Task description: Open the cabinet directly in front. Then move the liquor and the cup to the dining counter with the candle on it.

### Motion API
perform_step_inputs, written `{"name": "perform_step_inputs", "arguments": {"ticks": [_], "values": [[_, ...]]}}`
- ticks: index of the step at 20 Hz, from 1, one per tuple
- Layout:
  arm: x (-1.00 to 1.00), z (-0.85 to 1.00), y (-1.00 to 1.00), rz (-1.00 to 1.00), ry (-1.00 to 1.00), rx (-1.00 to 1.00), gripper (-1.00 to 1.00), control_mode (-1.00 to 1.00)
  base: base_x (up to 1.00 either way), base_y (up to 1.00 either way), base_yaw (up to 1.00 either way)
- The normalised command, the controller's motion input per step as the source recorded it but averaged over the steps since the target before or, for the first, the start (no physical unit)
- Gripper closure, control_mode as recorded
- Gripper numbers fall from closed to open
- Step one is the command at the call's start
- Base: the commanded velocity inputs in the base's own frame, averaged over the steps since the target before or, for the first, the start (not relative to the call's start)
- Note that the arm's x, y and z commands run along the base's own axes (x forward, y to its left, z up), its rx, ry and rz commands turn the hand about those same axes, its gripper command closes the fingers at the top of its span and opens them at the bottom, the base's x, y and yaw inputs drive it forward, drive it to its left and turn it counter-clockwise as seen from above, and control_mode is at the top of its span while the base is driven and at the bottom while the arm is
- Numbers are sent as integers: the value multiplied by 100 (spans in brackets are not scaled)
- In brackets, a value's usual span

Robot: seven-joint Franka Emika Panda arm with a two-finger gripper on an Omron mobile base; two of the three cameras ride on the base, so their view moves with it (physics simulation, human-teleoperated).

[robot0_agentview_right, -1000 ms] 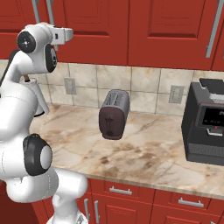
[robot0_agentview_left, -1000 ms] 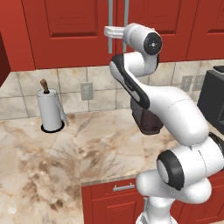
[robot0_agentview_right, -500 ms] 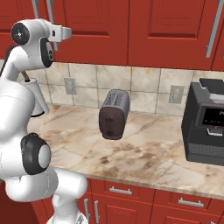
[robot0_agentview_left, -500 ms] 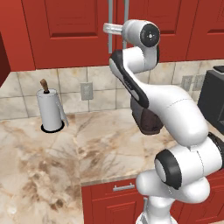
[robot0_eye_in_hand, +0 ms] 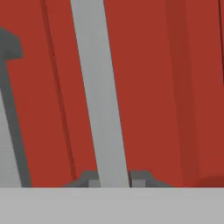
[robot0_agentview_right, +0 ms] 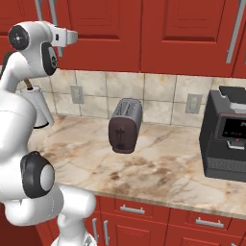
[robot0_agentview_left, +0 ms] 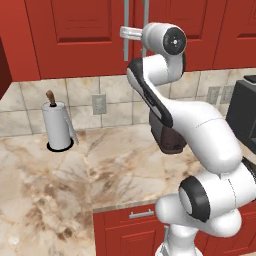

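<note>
1. You have the hand [robot0_eye_in_hand: 113,180] raised to the cabinet [robot0_agentview_left: 75,30] at the top of the frame; in the hand view its two dark fingertips [robot0_eye_in_hand: 89,179] sit tight against either side of a silver bar handle [robot0_eye_in_hand: 100,96], clamped on it.
2. In the left base view the hand [robot0_agentview_left: 126,33] reaches left from the wrist at upper centre and meets the handles [robot0_agentview_left: 126,25] where the two red doors join; the right door has just begun to open.
3. In the right base view you see the same hand [robot0_agentview_right: 72,36] in the upper left, its tip just at the long handle [robot0_agentview_right: 54,19] there.
4. A second handle [robot0_eye_in_hand: 11,113] shows at the left edge of the hand view, beside the seam between the doors.
5. On the marble bench [robot0_agentview_left: 60,190] below, a paper-towel roll [robot0_agentview_left: 56,125] stands at the left of the left base view, against the tiled backsplash.
6. A dark toaster [robot0_agentview_right: 125,126] sits mid-bench in the right base view, and a black appliance [robot0_agentview_right: 226,139] stands at the right edge.
7. Red drawers [robot0_agentview_right: 158,221] with horizontal handles run under the bench along the bottom of the frame.
</note>
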Motion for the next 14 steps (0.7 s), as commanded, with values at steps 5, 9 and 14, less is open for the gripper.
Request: {"name": "perform_step_inputs", "arguments": {"ticks": [5, 9, 14], "values": [[-98, 0, -27, 0, -15, 0, 100, -100, 0, 0, 0], [-100, 9, -47, -2, -11, 0, 100, -100, 0, 0, 0], [-100, 19, -59, -5, -1, 0, 100, -100, 0, 0, 0]]}}
